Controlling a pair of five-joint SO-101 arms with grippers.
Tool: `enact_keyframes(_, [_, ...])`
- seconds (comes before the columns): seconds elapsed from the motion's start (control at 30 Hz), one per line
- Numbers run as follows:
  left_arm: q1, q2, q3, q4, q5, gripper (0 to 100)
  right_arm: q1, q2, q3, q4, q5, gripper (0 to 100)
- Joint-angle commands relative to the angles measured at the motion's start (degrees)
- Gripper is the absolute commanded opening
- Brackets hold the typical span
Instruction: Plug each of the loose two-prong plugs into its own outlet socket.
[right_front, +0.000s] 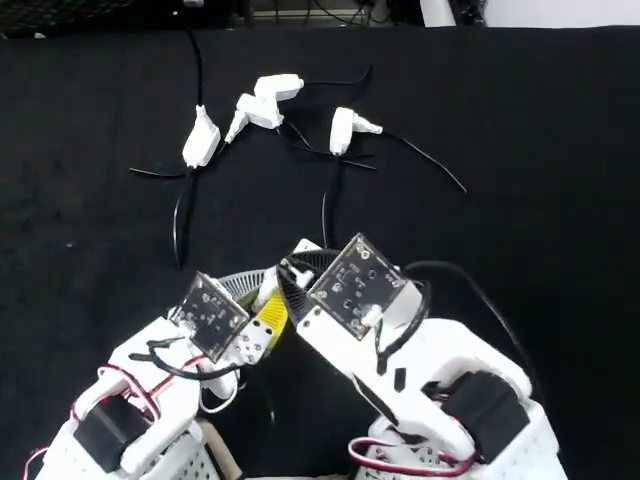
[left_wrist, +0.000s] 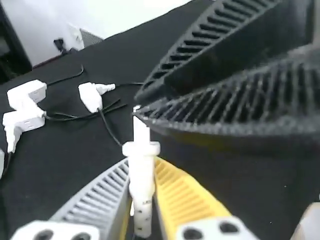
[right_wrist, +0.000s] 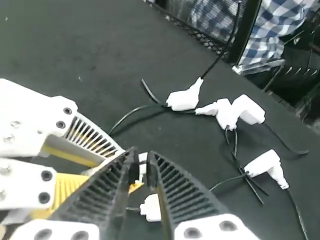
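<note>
A white plug (left_wrist: 140, 175) stands prong-up between the grey and yellow fingers of my left gripper (left_wrist: 143, 164), which is shut on its body. My right gripper (right_wrist: 141, 156), with black ribbed fingers (left_wrist: 215, 115), is closed on the plug's upper tip (right_wrist: 143, 164). In the high view the two grippers meet near the table's front centre, the left gripper (right_front: 266, 298) under the right gripper (right_front: 290, 270). Three white outlet pieces on black cords lie farther back: one at the left (right_front: 201, 140), a joined pair in the middle (right_front: 263, 104), and one at the right (right_front: 343, 129).
Thin black cords (right_front: 182, 215) trail from the white pieces across the black table (right_front: 540, 150). The same pieces lie beyond the grippers in the wrist views (left_wrist: 90, 96) (right_wrist: 184, 99) (right_wrist: 267, 165). Open black cloth lies to the left and right of the pieces.
</note>
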Motion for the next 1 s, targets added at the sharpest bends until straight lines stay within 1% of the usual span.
enact_keyframes(0.0, [-1.7,-1.1,-6.1,0.3,2.6,3,1.2,0.6,5.4,-3.4,0.6,1.2])
enact_keyframes(0.1, [-3.0,-1.1,-9.4,2.3,4.2,3,1.2,0.7,7.3,-5.2,0.6,1.2])
enact_keyframes(0.23, [-2.9,-1.1,-12.5,4.7,4.2,3,1.2,0.7,7.9,-5.9,0.6,1.2])
enact_keyframes(0.37, [-2.9,-1.1,-12.9,4.7,6.0,3,1.2,0.7,7.9,-5.8,0.6,1.2])
enact_keyframes(0.6, [-2.9,-1.1,-15.8,4.6,6.4,3,1.2,0.7,7.9,-5.8,0.6,1.2])
enact_keyframes(0.7, [-3.1,-1.1,-16.3,4.6,8.4,3,1.2,0.7,8.1,-5.8,0.6,1.2])
enact_keyframes(0.97, [-3.2,-1.1,-16.0,4.2,8.4,3,1.2,0.7,8.6,-6.2,0.6,1.2])
